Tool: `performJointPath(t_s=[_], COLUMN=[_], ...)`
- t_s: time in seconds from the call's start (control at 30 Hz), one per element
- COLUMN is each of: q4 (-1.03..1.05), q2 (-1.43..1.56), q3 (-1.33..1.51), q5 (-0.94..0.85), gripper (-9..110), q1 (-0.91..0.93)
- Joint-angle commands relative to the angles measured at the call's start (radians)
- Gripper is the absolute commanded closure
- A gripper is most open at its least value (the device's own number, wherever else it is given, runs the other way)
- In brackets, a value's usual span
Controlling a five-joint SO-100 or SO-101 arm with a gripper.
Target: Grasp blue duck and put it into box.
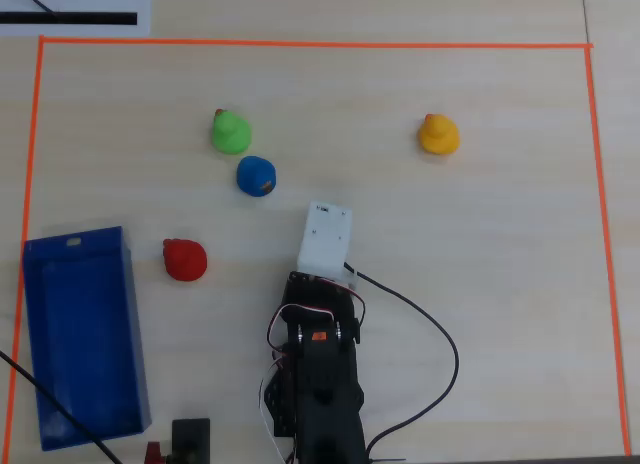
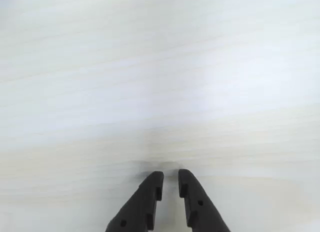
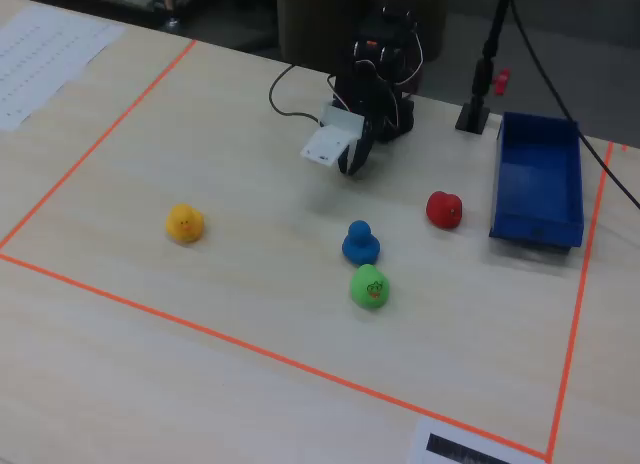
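Observation:
The blue duck [image 1: 256,176] sits on the wooden table, just below the green duck [image 1: 231,131] in the overhead view; it also shows in the fixed view [image 3: 360,243]. The blue box [image 1: 82,334] lies open at the lower left of the overhead view and at the right of the fixed view [image 3: 537,180]. My gripper [image 2: 170,178] points down over bare table with its jaws almost together and nothing between them. In the fixed view the gripper [image 3: 350,169] hangs behind the blue duck, apart from it. In the overhead view a white wrist camera housing [image 1: 325,236] hides the fingers.
A red duck [image 1: 185,259] sits between the box and the arm. A yellow duck [image 1: 438,134] sits at the far right. Orange tape [image 1: 300,44] frames the work area. A black cable [image 1: 430,329] loops right of the arm base [image 1: 318,384].

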Motion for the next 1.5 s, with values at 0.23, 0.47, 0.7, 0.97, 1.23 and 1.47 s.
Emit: performJointPath(t_s=[0.23, 0.47, 0.7, 0.97, 1.23, 1.47], q4=[0.002, -0.071, -0.114, -0.222, -0.316, -0.419], q2=[-0.015, -0.02, -0.68, -1.307, -1.614, -1.689], q3=[-0.003, -0.086, -0.647, -1.066, -1.223, -1.175], q5=[0.012, 0.037, -0.021, 0.077, 0.097, 0.129], gripper=[101, 86, 64, 61, 62, 62], q1=[-0.009, 0.009, 0.055, -0.066, -0.1, -0.138])
